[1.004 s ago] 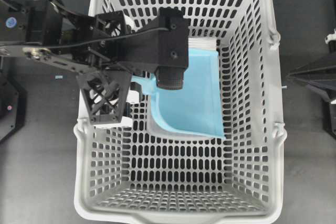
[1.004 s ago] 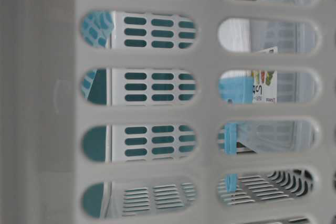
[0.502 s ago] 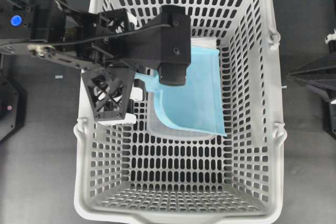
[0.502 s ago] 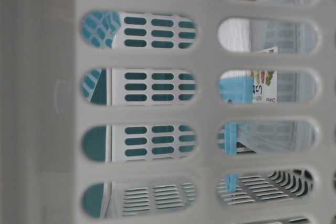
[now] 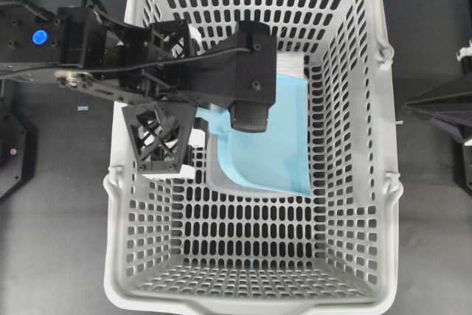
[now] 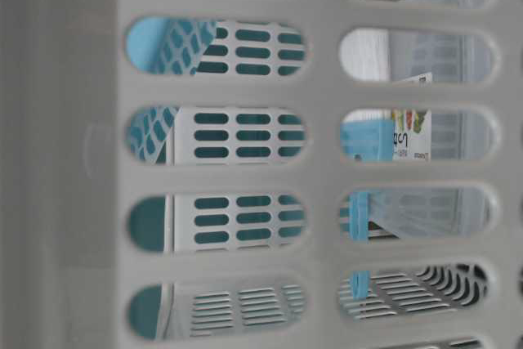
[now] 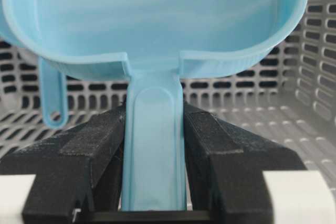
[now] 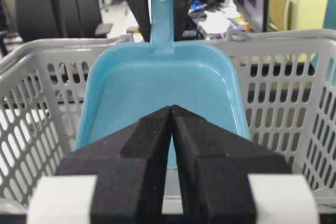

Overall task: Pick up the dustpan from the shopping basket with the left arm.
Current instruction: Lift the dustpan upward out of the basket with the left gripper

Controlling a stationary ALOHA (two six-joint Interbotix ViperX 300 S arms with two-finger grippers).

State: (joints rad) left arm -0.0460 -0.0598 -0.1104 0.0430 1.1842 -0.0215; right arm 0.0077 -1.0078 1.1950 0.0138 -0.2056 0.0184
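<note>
The light blue dustpan (image 5: 274, 145) is inside the light grey shopping basket (image 5: 384, 116), tilted with its pan toward the right wall. My left gripper (image 7: 155, 129) is shut on the dustpan's handle (image 7: 155, 145), with a black finger pressed on each side of it. In the overhead view the left gripper (image 5: 199, 125) sits high over the left part of the basket, partly hidden by its wrist. The right wrist view shows the dustpan (image 8: 163, 85) raised, its handle hole above the basket rim. My right gripper (image 8: 172, 111) is shut and empty, outside the basket.
A clear plastic container (image 5: 247, 188) lies on the basket floor under the dustpan. A white item (image 5: 292, 62) lies behind it. The table-level view shows the dustpan (image 6: 176, 46) through the wall slots and a printed package (image 6: 409, 132). The right arm (image 5: 442, 108) rests right of the basket.
My left arm has shifted slightly right and lowered the dustpan. In the table-level view the dustpan has come further into the upper left slots.
</note>
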